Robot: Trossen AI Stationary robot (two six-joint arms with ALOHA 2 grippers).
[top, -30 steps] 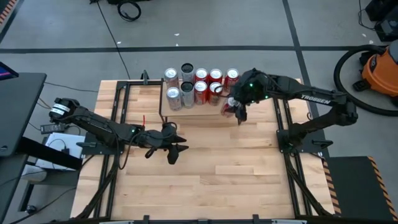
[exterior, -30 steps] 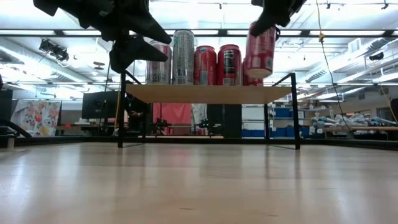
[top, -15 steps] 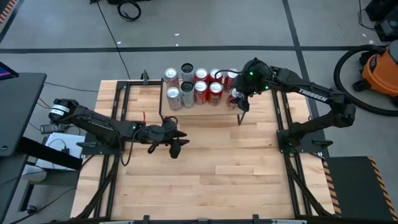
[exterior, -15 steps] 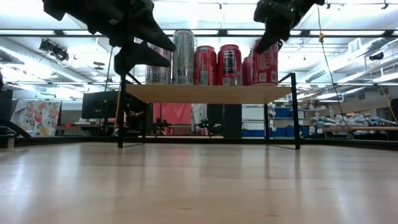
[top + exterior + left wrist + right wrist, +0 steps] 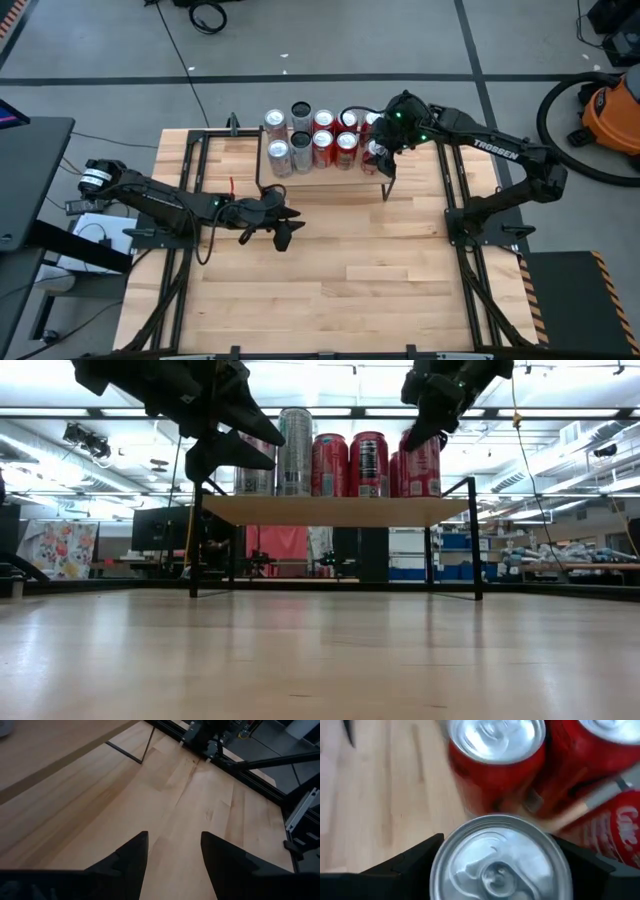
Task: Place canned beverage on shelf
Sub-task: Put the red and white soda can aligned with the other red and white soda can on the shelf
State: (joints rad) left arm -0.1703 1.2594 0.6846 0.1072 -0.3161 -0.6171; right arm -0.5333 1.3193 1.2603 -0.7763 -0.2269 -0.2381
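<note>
The shelf [image 5: 330, 177] stands at the table's far middle on thin black legs and bears several red and silver cans [image 5: 310, 135]. At its right end a red can [image 5: 425, 465] stands upright on the board [image 5: 330, 510]. My right gripper [image 5: 380, 155] comes down over that can, its fingers on either side of the silver top [image 5: 500, 860]. My left gripper [image 5: 283, 228] hovers open above the bare table in front of the shelf's left part, with nothing between its fingers [image 5: 172, 837]. My right gripper has the red can's upper wall, just under the rim [image 5: 437, 865], between its two fingers, one on each side. The fingers slant down from above and from the table's right. The can is upright with its base on the shelf's right end.
Two red cans [image 5: 495, 765] stand close behind and beside the held can. Black frame rails [image 5: 455, 200] run along the table's left and right sides. The wide wooden tabletop [image 5: 350, 280] lies bare in front of the shelf.
My right gripper has carried the red can from in front of the shelf's right corner toward the far edge and a little down. The can, tilted and hanging above the board a second ago, now stands upright on the shelf beside the other red cans.
</note>
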